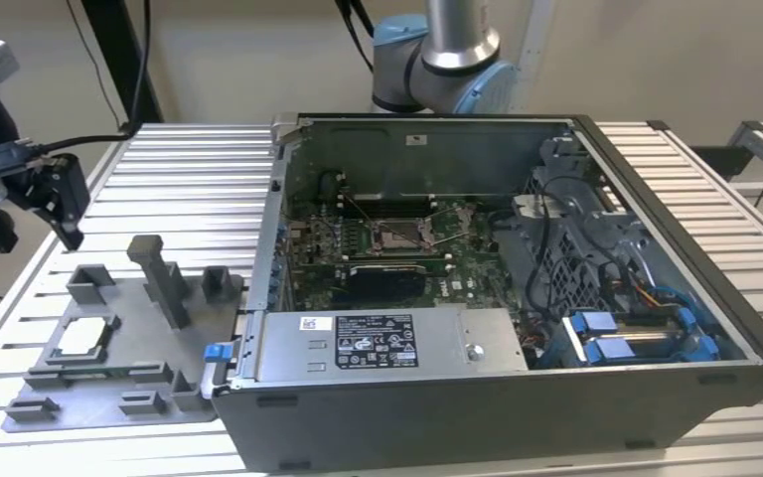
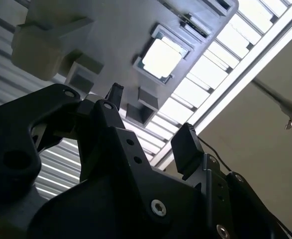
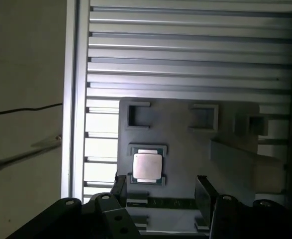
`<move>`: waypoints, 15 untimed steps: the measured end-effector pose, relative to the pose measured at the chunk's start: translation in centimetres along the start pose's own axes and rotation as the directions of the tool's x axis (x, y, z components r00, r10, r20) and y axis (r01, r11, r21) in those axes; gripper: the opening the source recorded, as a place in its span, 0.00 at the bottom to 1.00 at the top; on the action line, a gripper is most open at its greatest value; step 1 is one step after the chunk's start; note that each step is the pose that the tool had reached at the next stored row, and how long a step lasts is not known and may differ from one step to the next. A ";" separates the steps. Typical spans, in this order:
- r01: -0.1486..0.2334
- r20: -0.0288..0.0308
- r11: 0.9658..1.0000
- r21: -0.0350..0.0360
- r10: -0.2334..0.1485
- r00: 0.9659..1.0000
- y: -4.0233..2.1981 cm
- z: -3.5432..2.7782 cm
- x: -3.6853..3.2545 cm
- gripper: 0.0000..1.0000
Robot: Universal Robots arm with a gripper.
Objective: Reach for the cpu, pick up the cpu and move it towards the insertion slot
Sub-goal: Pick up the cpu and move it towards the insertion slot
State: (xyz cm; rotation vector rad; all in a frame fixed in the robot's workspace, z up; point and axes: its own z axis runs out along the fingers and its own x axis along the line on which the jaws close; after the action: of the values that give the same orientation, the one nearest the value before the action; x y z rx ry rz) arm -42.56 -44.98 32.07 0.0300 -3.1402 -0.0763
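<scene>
Left of the computer case [image 1: 488, 407] in the exterior view, we see the cpu [image 1: 83, 338] lying flat in a recess of the grey fixture [image 1: 90, 412] on the slatted table [image 1: 196, 169]. Gripper [image 3: 160, 191] hangs clear of it, jaws wide apart w/ nothing between. Insertion slot [image 1: 401, 236] sits inside the case, well apart from both.

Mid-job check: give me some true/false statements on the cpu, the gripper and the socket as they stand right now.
1. The small pale silver square cpu lies in a recess of the grey plastic fixture tray. True.
2. The black gripper is shut on the cpu. False: its jaws stand open and empty, apart from the cpu.
3. The metal-framed square insertion slot sits inside the open dark grey computer case. True.
4. The cpu rests in the slot. False: it is on the tray, outside the case.
</scene>
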 end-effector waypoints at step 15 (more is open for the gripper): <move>0.000 0.000 1.000 0.000 0.000 1.000 -0.03 0.56 0.00 1.00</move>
State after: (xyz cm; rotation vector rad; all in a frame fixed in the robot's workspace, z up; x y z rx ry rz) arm -42.55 -44.98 31.51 0.0300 -3.1403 -0.0765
